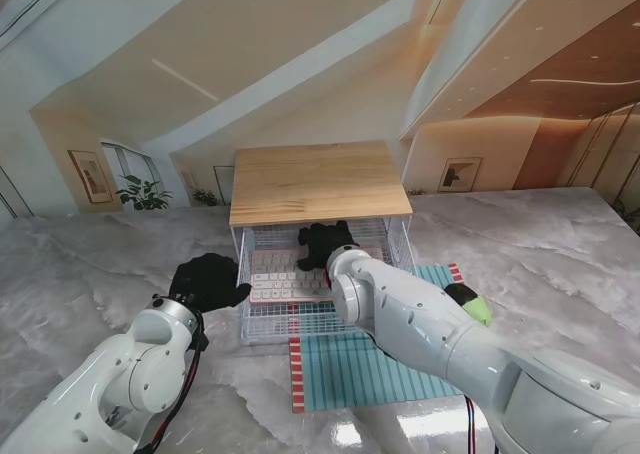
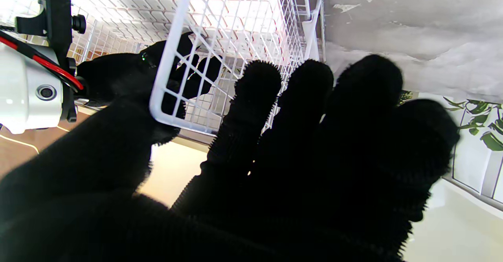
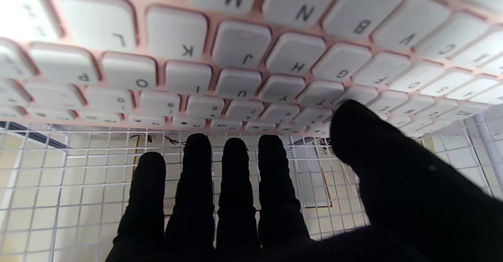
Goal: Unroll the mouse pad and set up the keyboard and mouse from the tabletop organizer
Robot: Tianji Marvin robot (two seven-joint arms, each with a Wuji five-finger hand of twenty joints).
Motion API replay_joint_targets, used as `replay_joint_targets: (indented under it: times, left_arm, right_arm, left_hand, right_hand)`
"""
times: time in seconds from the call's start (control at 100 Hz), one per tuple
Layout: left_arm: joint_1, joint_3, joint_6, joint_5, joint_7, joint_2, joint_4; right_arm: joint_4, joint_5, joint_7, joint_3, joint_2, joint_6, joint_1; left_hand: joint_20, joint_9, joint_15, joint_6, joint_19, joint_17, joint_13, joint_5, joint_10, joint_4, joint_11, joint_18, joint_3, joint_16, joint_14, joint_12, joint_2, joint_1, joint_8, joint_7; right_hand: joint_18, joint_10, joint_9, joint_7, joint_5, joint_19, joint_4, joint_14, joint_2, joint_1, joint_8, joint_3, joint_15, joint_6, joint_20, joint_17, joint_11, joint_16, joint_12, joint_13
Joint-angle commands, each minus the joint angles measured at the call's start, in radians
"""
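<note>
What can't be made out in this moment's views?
- Mouse: found in no view; the right arm covers part of the white wire drawer in the stand view.
- Right black gloved hand: contact with the pink white-keyed keyboard unclear.
- Left black gloved hand: blurred in its wrist view.

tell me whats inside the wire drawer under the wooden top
A pink keyboard with white keys lies inside the drawer, with the right hand over its far part. Whatever is under that hand is hidden; no mouse shows.

Keyboard in organizer; mouse pad nearer me, before organizer.
</note>
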Motion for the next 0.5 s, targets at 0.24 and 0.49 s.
replay_joint_targets:
  times: [0.24, 0.49]
  left_arm:
    - [-0.002, 0.005, -0.002, -0.013, -0.023, -0.002, 0.004]
    - [-0.003, 0.003, -0.005, -0.023, -0.032, -0.001, 0.003]
  right_arm:
    - [0.015, 0.026, 0.054, -0.012, -0.007, -0.013, 0.014]
    - [0.033, 0.061, 0.099, -0.016, -0.012, -0.02, 0.022]
  left_hand:
    - [-0.017, 0.051, 0.029, 0.019, 0.05, 0.034, 0.053, 0.024, 0.037, -0.026, 0.021, -0.01, 0.057, 0.009, 0.058, 0.008, -0.039, 0.065, -0.024, 0.039]
    - [-0.023, 0.063, 0.032, 0.023, 0.056, 0.046, 0.066, 0.026, 0.038, -0.03, 0.025, -0.007, 0.064, 0.01, 0.058, 0.01, -0.041, 0.073, -0.029, 0.061]
  right_hand:
    - [-0.024, -0.036, 0.007, 0.032, -0.033, -0.045, 0.012, -0.037, 0.048, -0.042, -0.019, -0.046, -0.013, -0.03, -0.044, -0.059, -0.007, -0.008, -0.006, -0.031]
    - [0.004, -0.056, 0.117, 0.018, 0.047, -0.07, 0.012, -0.056, 0.058, -0.051, -0.015, -0.071, -0.028, -0.058, -0.07, -0.101, -0.054, -0.015, -0.022, -0.009]
